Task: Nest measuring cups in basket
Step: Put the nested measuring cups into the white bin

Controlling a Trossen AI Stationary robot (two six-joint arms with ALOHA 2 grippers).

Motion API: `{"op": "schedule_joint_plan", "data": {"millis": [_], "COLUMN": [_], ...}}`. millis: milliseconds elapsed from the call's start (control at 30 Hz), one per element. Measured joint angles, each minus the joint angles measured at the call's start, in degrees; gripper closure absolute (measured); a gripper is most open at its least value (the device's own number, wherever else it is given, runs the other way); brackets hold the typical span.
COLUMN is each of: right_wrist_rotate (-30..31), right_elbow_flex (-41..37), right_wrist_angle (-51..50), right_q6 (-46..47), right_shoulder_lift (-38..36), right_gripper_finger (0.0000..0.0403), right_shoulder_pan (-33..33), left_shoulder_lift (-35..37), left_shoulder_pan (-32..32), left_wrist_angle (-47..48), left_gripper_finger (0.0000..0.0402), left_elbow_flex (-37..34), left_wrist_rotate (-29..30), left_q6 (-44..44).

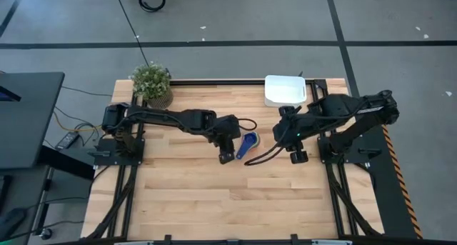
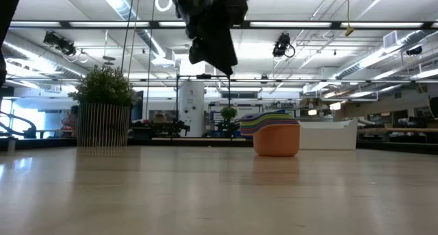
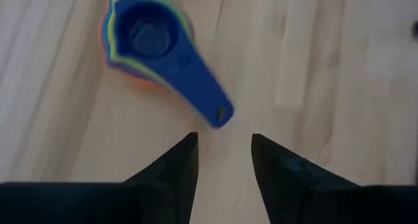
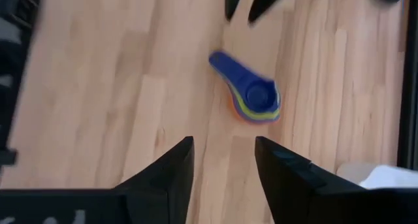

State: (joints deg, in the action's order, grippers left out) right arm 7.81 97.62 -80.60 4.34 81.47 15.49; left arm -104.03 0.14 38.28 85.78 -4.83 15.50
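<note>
Nested cups (image 1: 249, 144) sit mid-bench, blue on top, outside the basket (image 1: 285, 91) at one o'clock. Left jaws (image 1: 227, 156) hover released at the stack's eight o'clock. Right jaws (image 1: 298, 156) hover released at its three o'clock.

The worktop (image 1: 186, 195) is a pale wooden surface of lengthwise planks, set in a dark frame. A nested stack of measuring cups (image 1: 249, 145) stands on it near the middle, a blue cup on top with its flat handle lying out over the wood, and an orange cup at the bottom with yellow, green and purple rims showing between in the low view. At the far edge a potted green plant (image 1: 152, 83) stands at the left corner and the white basket (image 1: 285, 91) sits toward the right, well apart from the stack.
</note>
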Motion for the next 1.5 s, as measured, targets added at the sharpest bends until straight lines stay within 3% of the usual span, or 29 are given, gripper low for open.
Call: {"op": "schedule_joint_plan", "data": {"millis": [333, 533, 767, 1000, 1267, 1367, 1500], "right_wrist_rotate": [1.5, 1.6, 1.8, 1.8, 1.5, 1.5, 1.5], "right_elbow_flex": [-13.8, -19.8, -20.9, -20.9, -20.8, -20.8, -20.8], "right_wrist_angle": [5.3, 9.8, 13.5, 14.1, 14.6, 14.6, 14.6], "right_q6": [-4.6, -8.9, -12.2, -12.1, -12.0, -12.0, -12.0], "right_shoulder_lift": [0.0, 0.0, 0.0, 0.0, 0.0, 0.0, 0.0], "right_gripper_finger": [0.0212, 0.0212, 0.0215, 0.0215, 0.0215, 0.0215, 0.0215], "right_shoulder_pan": [-0.3, -0.3, -1.4, -3.5, -4.8, -4.9, -4.9], "left_shoulder_lift": [1.4, 1.4, 3.6, 9.0, 15.1, 18.3, 25.2], "left_shoulder_pan": [1.7, 4.0, 6.0, 5.9, 5.8, 5.8, 5.8], "left_wrist_angle": [9.8, 14.5, 17.8, 22.7, 20.2, 15.7, 5.8], "left_gripper_finger": [0.0260, 0.0260, 0.0260, 0.0260, 0.0260, 0.0260, 0.0260], "left_elbow_flex": [0.0, 0.0, 0.0, 0.0, -0.1, -4.7, -17.8], "left_wrist_rotate": [0.0, 0.0, -6.6, -7.0, -7.0, -8.0, -10.2], "left_q6": [-15.1, -18.8, -19.2, -19.2, -19.2, -18.7, -12.8]}}
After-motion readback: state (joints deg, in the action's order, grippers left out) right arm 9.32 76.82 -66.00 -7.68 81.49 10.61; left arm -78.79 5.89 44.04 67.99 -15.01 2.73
